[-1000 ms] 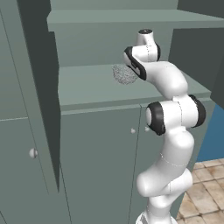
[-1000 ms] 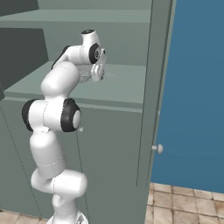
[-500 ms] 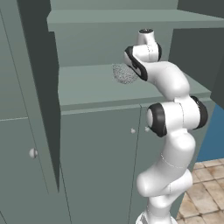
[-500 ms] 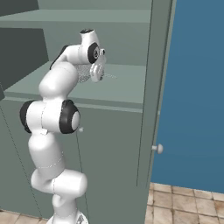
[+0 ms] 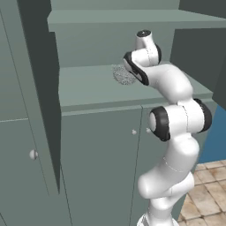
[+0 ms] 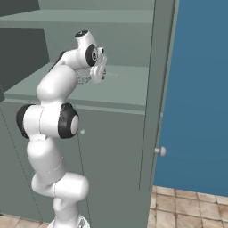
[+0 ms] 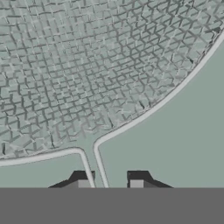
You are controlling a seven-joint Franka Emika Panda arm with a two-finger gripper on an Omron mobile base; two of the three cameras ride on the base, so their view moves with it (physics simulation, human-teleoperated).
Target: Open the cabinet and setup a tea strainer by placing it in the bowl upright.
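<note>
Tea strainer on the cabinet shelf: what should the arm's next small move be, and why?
Probably a short pull back toward the arm's base. In the hand view the gripper has its tips close either side of the tea strainer's thin wire handle, so it looks gripped, while the mesh basket rests on the shelf.

The white arm rises from its base in a bent column, elbow joint dark and forward, forearm reaching up and back. The wrist folds over so the gripper [image 7: 107, 183] points down and away. Its fingers [image 7: 81, 183] stand close together, nearly closed, with a thin wire stem between them.
</note>
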